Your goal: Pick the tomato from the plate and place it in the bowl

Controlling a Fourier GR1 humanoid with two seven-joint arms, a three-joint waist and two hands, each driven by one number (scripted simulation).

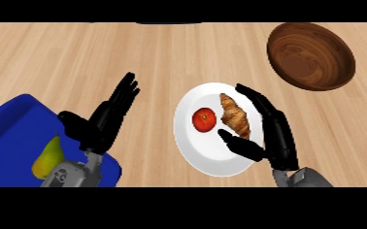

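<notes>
Tomato (204, 120) is lying on the white plate (208, 162), in its left half, and a croissant (236, 116) is lying just beside it on the right, apart from it or only nearly touching; I cannot tell which. The right hand (276, 138) is hanging over the right part of the plate with fingers close together and straight and the thumb pointing toward the tomato, and it is holding nothing. The left hand (108, 119) is resting open on the left, fingers up, near a blue tray (22, 126) where a pear (47, 156) is lying. The wooden bowl (312, 56) is standing on the worktop (86, 53) well apart from the plate, toward the far right. I am judging that the tomato is light, round and smooth, so it is probably slipping or rolling easily on the plate, and its skin is soft enough to bruise. The best hold is probably across its widest middle, thumb on one side and fingers on the other, coming from above so that the croissant is not being pushed
</notes>
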